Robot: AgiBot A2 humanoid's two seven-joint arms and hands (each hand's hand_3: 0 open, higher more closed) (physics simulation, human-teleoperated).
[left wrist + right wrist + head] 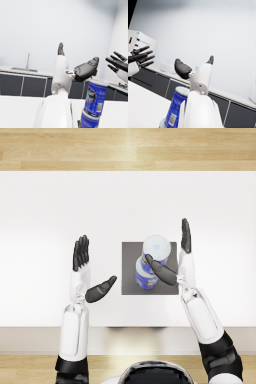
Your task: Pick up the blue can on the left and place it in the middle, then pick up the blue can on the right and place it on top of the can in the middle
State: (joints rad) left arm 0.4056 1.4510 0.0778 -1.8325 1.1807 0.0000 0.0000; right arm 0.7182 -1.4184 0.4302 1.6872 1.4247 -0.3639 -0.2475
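Observation:
Two blue cans stand stacked on the grey mat [131, 273] in the middle of the white table. The upper can [156, 248] [95, 98] [178, 105] sits upright on the lower can [145, 278] [88, 121]. My right hand [181, 263] [184, 68] is just right of the stack with its fingers straight and spread. Its thumb reaches across toward the cans without gripping them. My left hand [82, 265] [82, 70] hovers open to the left of the mat, holding nothing, with its thumb pointing at the stack.
The white table [50, 203] spreads wide on both sides of the mat, and its front edge [128, 328] lies close to my forearms. Wooden floor shows beyond the far edge. The wrist views show dark cabinets and a counter with a sink [23, 68] in the background.

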